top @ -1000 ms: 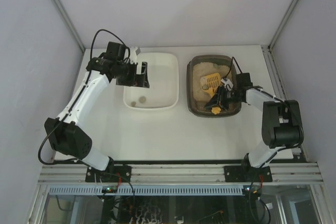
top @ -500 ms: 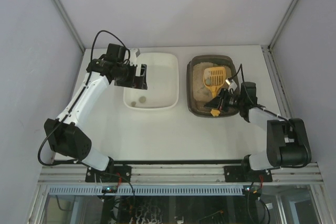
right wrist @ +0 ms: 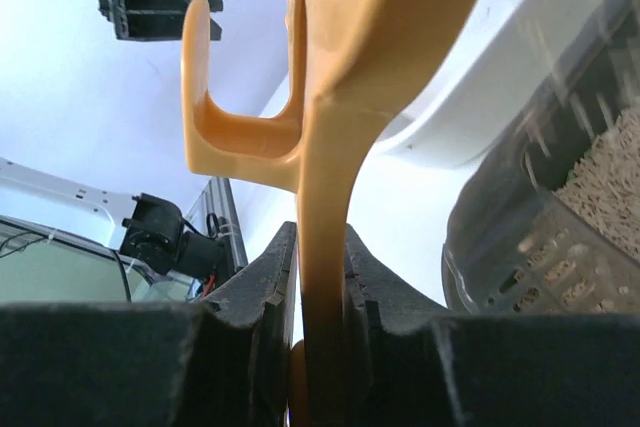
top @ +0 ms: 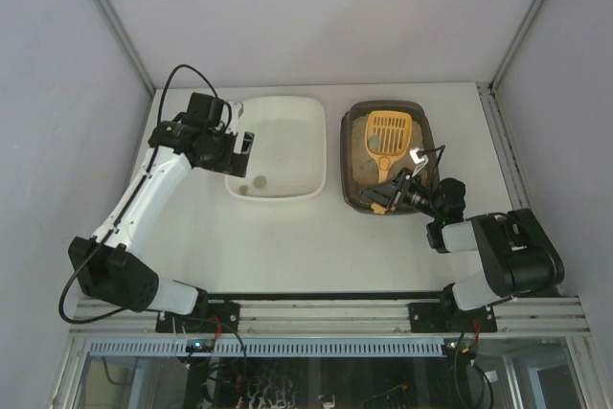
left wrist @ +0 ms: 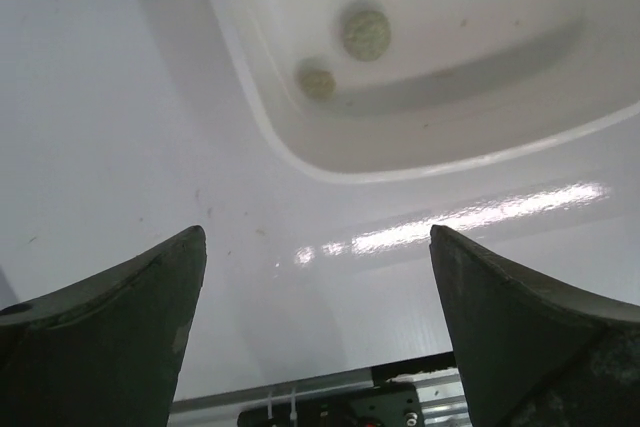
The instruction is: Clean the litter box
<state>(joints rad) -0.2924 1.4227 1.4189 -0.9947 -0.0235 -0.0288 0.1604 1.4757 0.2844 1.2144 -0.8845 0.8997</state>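
Note:
The litter box (top: 347, 170) is a dark brown tray with beige litter (top: 361, 155), right of centre; its wall (right wrist: 520, 247) and pellets (right wrist: 610, 172) fill the right of the right wrist view. My right gripper (top: 396, 191) sits at the box's near edge, shut on the handle (right wrist: 325, 277) of a yellow slotted scoop (top: 389, 131). The scoop's head is raised over the far part of the box. My left gripper (top: 239, 146) hangs open by the left rim of the white tub (top: 287, 136), its jaws wide and empty (left wrist: 315, 237).
The white tub (left wrist: 470, 97) holds two round clumps (left wrist: 365, 34) near its near-left corner (top: 257, 181). Enclosure walls stand left, right and behind the table. The aluminium rail with both arm bases (top: 326, 313) runs along the near edge.
My right arm lifted and the scoop's head rose out of the litter toward the far end of the box. My left gripper shifted left off the tub.

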